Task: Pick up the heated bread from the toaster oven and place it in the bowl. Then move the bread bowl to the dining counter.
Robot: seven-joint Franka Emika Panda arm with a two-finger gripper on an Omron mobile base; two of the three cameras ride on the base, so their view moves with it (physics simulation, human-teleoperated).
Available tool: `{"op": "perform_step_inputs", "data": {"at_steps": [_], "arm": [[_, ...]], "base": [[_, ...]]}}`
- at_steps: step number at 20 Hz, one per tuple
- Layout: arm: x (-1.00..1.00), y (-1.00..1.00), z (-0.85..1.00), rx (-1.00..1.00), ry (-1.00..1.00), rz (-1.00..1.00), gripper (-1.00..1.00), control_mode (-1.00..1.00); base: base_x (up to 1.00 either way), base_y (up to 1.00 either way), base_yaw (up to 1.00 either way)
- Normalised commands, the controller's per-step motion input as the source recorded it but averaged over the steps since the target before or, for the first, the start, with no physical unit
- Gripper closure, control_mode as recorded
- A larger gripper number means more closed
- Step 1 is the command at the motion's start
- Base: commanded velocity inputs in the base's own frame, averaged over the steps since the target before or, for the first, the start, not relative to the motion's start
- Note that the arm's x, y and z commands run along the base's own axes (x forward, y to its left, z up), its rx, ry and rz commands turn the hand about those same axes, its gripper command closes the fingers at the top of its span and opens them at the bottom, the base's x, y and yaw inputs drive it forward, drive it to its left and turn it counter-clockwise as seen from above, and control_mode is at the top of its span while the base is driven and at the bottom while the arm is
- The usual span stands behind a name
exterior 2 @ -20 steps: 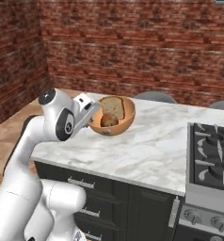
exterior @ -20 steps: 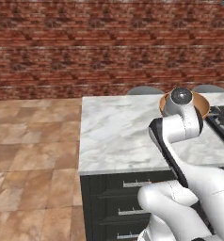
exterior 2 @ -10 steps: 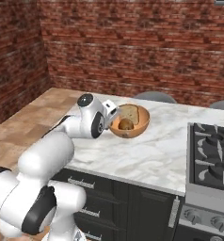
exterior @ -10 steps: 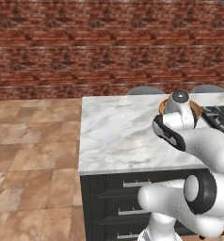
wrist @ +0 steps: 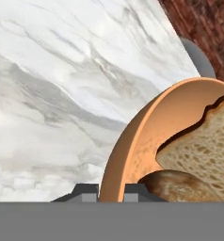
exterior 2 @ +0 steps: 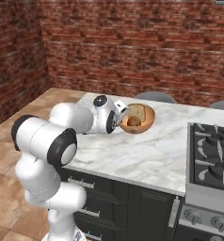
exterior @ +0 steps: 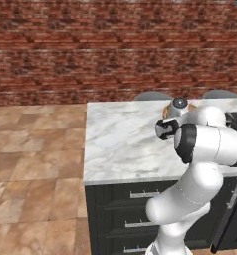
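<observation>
one small round golden-brown roll (exterior 2: 134, 122) in one round orange-brown wooden bowl (exterior 2: 147, 123), beside one bread slice (exterior 2: 135, 112) | bowl over my white grey-veined marble dining counter (exterior 2: 147, 155) | my gripper (wrist: 110, 190) clenched on bowl rim | my arm hides most of bowl in left base view | two grey stools (exterior 2: 149, 96) partly hidden

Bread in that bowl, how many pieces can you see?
2: a bread slice leaning against the bowl's back wall, and a small round roll in front of it. More could be hidden underneath.

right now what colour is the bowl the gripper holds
Orange-brown bowl, lighter inside; clearest in the hand view.
</observation>
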Motion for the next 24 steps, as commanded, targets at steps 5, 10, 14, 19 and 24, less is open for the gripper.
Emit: {"op": "perform_step_inputs", "data": {"at_steps": [5, 10, 14, 19, 24], "arm": [[0.99, -0.20, -0.56, 0.00, 0.00, 0.00, 1.00, -1.00], [0.80, -0.06, -0.49, 0.00, 0.03, 0.00, 1.00, -1.00], [0.16, 0.06, -0.01, 0.00, 0.01, -0.01, -1.00, -1.00], [-0.02, 0.32, 0.53, 0.00, 0.00, -0.03, -1.00, -1.00], [-0.58, 0.56, 1.00, -0.04, -0.05, -0.04, -1.00, -1.00]], "base": [[0.00, 0.00, 0.00], [0.00, 0.00, 0.00], [0.00, 0.00, 0.00], [0.00, 0.00, 0.00], [0.00, 0.00, 0.00]]}}
